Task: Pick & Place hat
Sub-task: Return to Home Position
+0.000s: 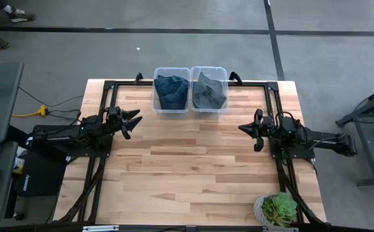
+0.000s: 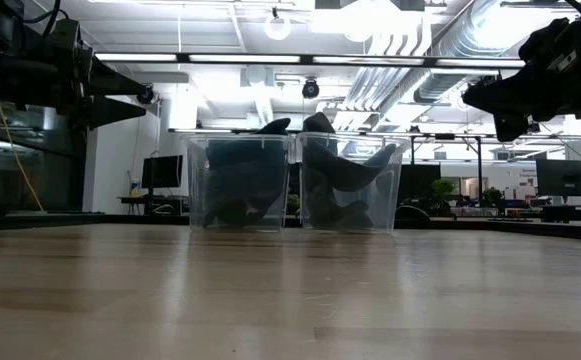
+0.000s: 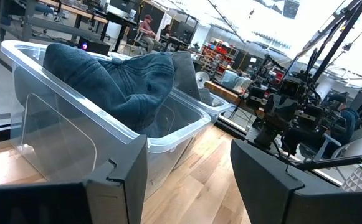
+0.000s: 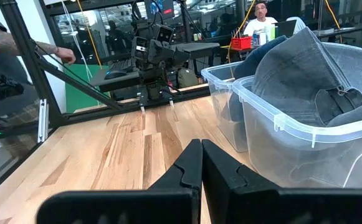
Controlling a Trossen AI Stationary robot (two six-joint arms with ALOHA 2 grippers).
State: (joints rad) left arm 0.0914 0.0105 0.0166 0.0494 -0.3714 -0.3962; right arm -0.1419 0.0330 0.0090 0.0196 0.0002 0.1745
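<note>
1. Looking down on the table (image 1: 193,167), we find both arms lying at their own sides, well apart from the bins. We judge that this suits arms parking at home with nothing left to carry.
2. The left gripper (image 1: 132,122) hovers over the wood near the front corner of the left bin (image 1: 171,111). Its fingers are about half open, with only air between them.
3. The right gripper (image 1: 246,129) hangs on the opposite side, pointing inward. Its fingers are pressed together and pinch nothing.
4. The two clear bins stand side by side, touching, at the table's far edge. The blue cap (image 1: 171,90) lies in the left one and the gray caps (image 1: 210,90) in the right bin (image 1: 210,111). We read this as sorting by colour.
5. The blue cap is soft, denim-like cloth, crumpled, with its crown bulging above the rim. The gray cloth looks washed and stiffer, and a back strap with a small buckle shows on it. We cannot tell how many gray caps are piled there.
6. We see no cap on the bare wood. A potted plant (image 1: 278,209) stands at the near right corner, well apart from everything else.
</note>
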